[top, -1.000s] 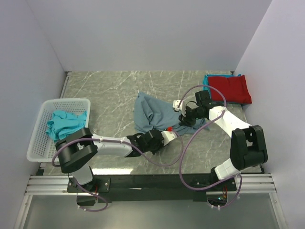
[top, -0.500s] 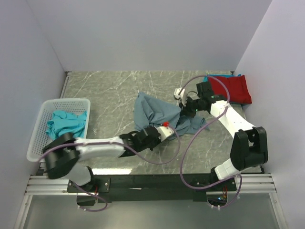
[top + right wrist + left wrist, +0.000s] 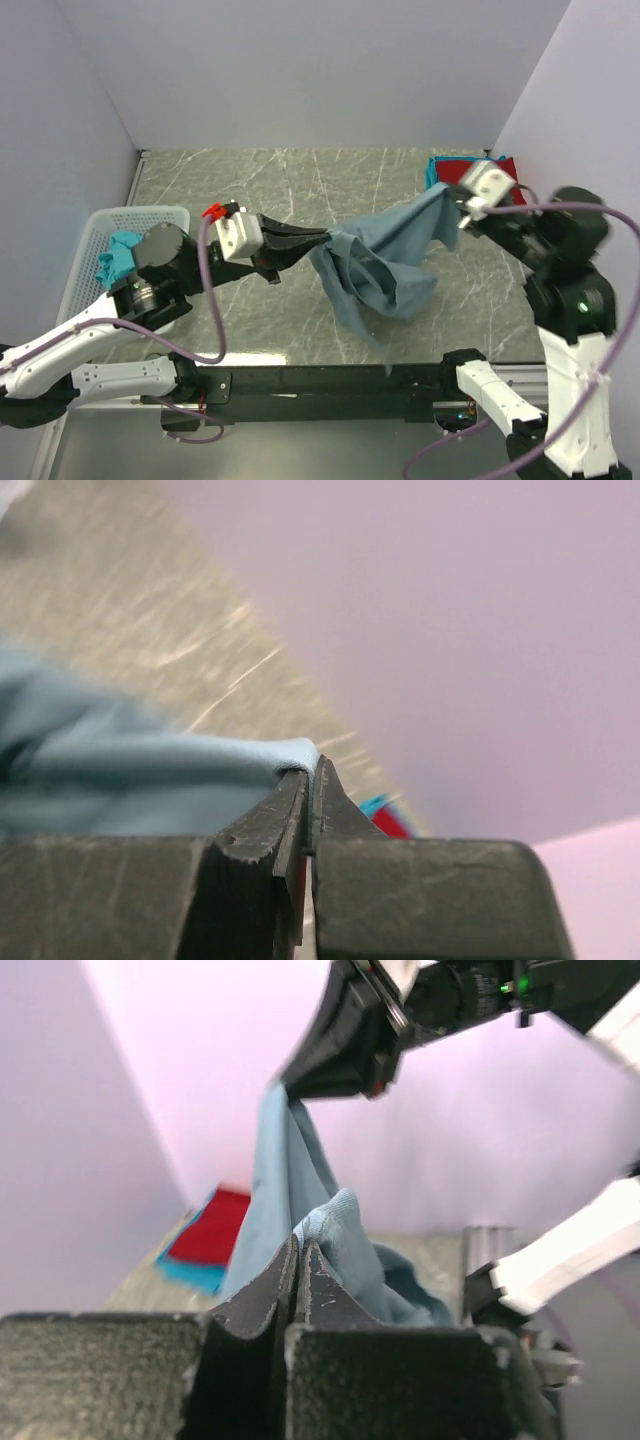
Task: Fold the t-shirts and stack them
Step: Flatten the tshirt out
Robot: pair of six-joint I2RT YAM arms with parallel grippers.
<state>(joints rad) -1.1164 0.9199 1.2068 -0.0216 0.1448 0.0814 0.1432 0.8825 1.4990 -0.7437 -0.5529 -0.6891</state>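
Observation:
The slate blue-grey t-shirt (image 3: 385, 262) hangs in the air between both arms, sagging toward the table's near edge. My left gripper (image 3: 326, 236) is shut on its left end; in the left wrist view the cloth (image 3: 330, 1230) bulges out of the closed jaws of that gripper (image 3: 301, 1243). My right gripper (image 3: 446, 194) is shut on the right end, where fabric (image 3: 140, 780) wraps over the tips of the gripper (image 3: 312, 767). A red t-shirt (image 3: 455, 172) lies folded on a teal one (image 3: 433, 170) at the back right. Another teal t-shirt (image 3: 118, 255) lies crumpled in the basket.
A white plastic basket (image 3: 98, 225) stands at the left edge of the marble table (image 3: 260, 190). White walls close the table in at the back and on both sides. The right arm (image 3: 565, 270) is raised high over the right side.
Both grippers have closed on the blue-grey t-shirt and lifted it off the table, moving apart, so it now hangs stretched between them. Both arms have risen.

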